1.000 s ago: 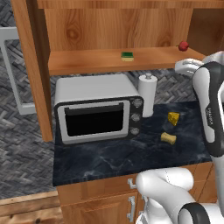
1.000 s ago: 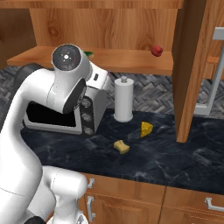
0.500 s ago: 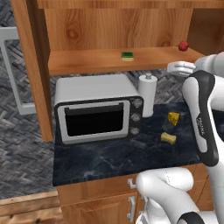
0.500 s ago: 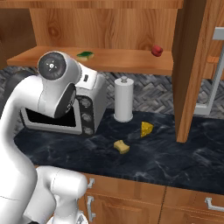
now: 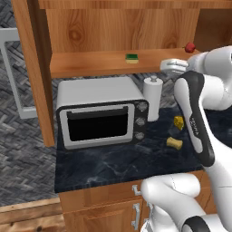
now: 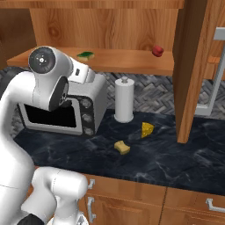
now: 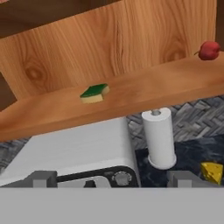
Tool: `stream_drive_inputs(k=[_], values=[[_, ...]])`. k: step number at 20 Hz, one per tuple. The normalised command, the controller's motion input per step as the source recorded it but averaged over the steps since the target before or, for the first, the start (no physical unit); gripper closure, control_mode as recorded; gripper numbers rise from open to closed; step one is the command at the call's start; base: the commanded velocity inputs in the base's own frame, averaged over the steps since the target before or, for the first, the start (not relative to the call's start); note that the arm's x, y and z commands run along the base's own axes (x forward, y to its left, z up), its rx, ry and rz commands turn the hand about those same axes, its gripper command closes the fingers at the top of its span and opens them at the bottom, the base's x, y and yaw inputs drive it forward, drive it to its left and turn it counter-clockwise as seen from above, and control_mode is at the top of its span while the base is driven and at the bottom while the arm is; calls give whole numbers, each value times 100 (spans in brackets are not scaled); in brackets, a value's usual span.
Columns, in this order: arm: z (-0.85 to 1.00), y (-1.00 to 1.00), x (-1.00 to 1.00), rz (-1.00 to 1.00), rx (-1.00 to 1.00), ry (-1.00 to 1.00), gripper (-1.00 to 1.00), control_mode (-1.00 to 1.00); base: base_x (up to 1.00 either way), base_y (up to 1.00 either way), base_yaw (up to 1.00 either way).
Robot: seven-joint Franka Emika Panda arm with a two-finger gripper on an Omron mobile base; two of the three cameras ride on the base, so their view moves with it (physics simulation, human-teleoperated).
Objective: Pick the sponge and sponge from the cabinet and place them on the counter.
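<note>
Green-topped sponge (image 7: 94,93) on cabinet shelf (image 7: 144,94) above microwave (image 5: 102,116); olive sponge (image 6: 122,147) on worktop (image 6: 167,160) right of microwave, beside cheese wedge (image 6: 147,130); gripper (image 7: 111,178) jaws apart, empty, above microwave.

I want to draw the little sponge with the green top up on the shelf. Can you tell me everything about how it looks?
The green-topped sponge is a small flat block: dark green on top, pale yellow underneath. It looks soft, with slightly rounded corners. It lies flat, green side up, on the wooden cabinet shelf, turned a little crooked to the shelf's front edge. It sits about midway back on the shelf, above the microwave. Only the shelf touches it.
</note>
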Motion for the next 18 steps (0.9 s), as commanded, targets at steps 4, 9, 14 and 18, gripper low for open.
stream_drive_inputs(k=[4,9,14,18], values=[[1,16,26,0,-5,0,-100,-100,0,0,0],[0,15,32,0,-7,-2,-100,-100,0,0,0],[3,18,36,0,-4,-1,-100,-100,0,0,0],[4,16,35,0,-2,0,-100,-100,0,0,0]])
